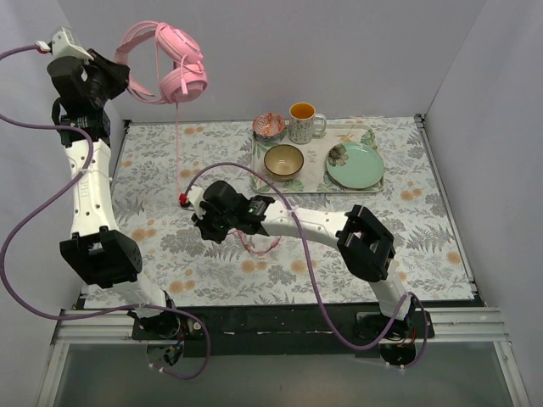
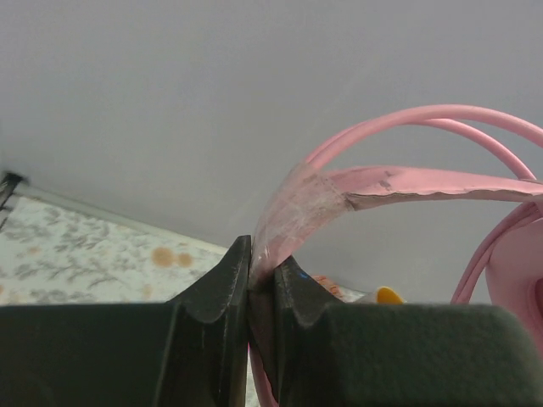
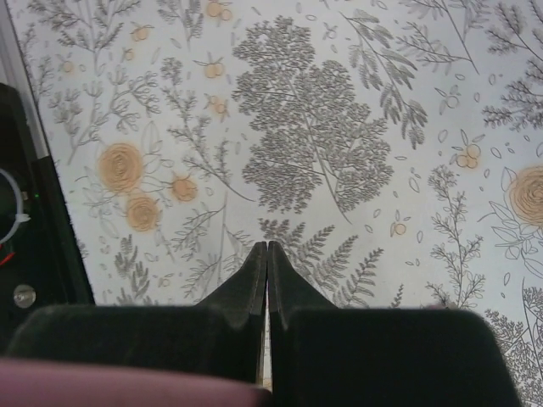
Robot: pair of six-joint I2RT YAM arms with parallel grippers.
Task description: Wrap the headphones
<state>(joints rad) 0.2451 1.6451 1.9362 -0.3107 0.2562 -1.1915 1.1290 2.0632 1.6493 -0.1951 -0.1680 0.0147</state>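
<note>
The pink headphones [image 1: 170, 64] hang high at the back left, against the wall. My left gripper [image 1: 119, 72] is shut on the headband [image 2: 305, 199]; in the left wrist view its jaws pinch the clear-pink band at the tip. The thin pink cable [image 1: 177, 140] drops straight down from an earcup to the tablecloth, and a loop of it [image 1: 259, 246] lies under my right arm. My right gripper [image 1: 193, 212] hovers low over the cloth beside the cable's lower end. Its jaws [image 3: 267, 250] are pressed together and nothing shows between the tips. The cable appears, blurred, at the bottom left of the right wrist view.
A tray [image 1: 377, 185] at the back right holds a mug [image 1: 302, 121], a patterned bowl [image 1: 269, 127], a tan bowl [image 1: 283, 160] and a green plate [image 1: 355, 164]. Purple robot cables [image 1: 25, 220] loop at the left and over my right arm. Grey walls enclose the table.
</note>
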